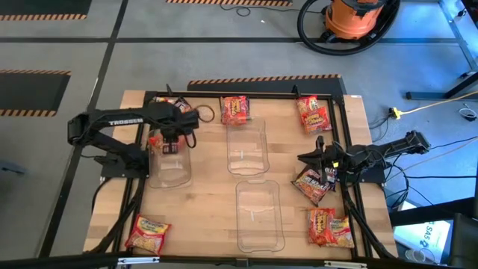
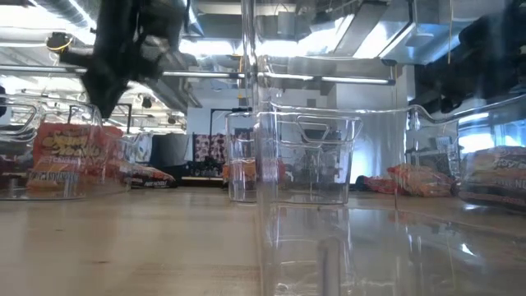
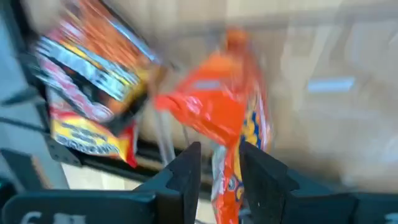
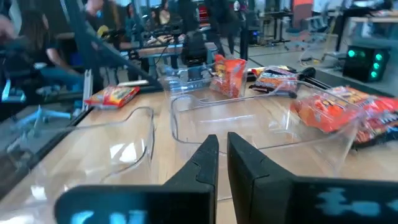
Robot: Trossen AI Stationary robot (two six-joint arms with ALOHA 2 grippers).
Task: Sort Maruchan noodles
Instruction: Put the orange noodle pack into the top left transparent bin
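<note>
My left gripper (image 1: 170,140) is part open and empty, above an orange-red noodle packet (image 3: 217,106) that stands inside the far end of the left clear bin (image 1: 170,168). The packet also shows upright in the low view (image 2: 67,156) and in the right wrist view (image 4: 230,74). My right gripper (image 1: 305,158) is shut and empty. It points toward the table's left and hovers by a dark brown packet (image 1: 312,185) that lies flat at the right edge. More packets lie flat at the far side (image 1: 234,109) (image 1: 314,113) (image 1: 173,104) and at the near corners (image 1: 148,233) (image 1: 328,228). My left gripper is above the orange-red packet's upper end (image 3: 225,167), with nothing between its two fingers, which come from above and point down. The packet stands upright below the fingers, inside the bin's walls.
Two more clear bins stand on the wooden table, one at the middle far side (image 1: 246,146) and one at the middle near side (image 1: 260,217). A black frame (image 1: 345,134) runs along the table's edges. People sit in the room beyond the table (image 4: 37,43).
</note>
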